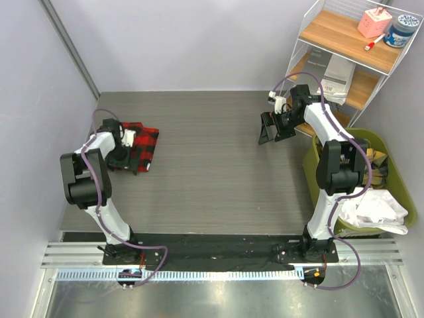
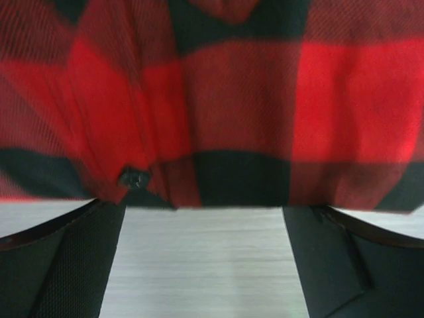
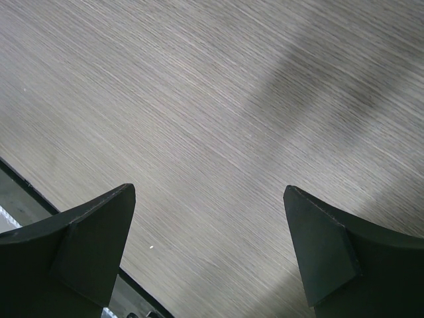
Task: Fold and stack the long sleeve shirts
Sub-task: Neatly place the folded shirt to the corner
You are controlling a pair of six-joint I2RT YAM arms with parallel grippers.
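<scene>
A red-and-black check long sleeve shirt lies folded into a small bundle at the far left of the table. My left gripper is low at its near edge. In the left wrist view the shirt fills the upper part, with a dark button near its hem. The left gripper is open, with bare table between its fingers and the hem at their tips. My right gripper is open and empty above the table at the far right; its wrist view shows mostly tabletop. A small white patch shows at the shirt's near right corner.
A green bin at the right edge holds white cloth and other items. A wire shelf with wooden boards stands at the back right, close behind the right arm. Walls close in on the left and at the back.
</scene>
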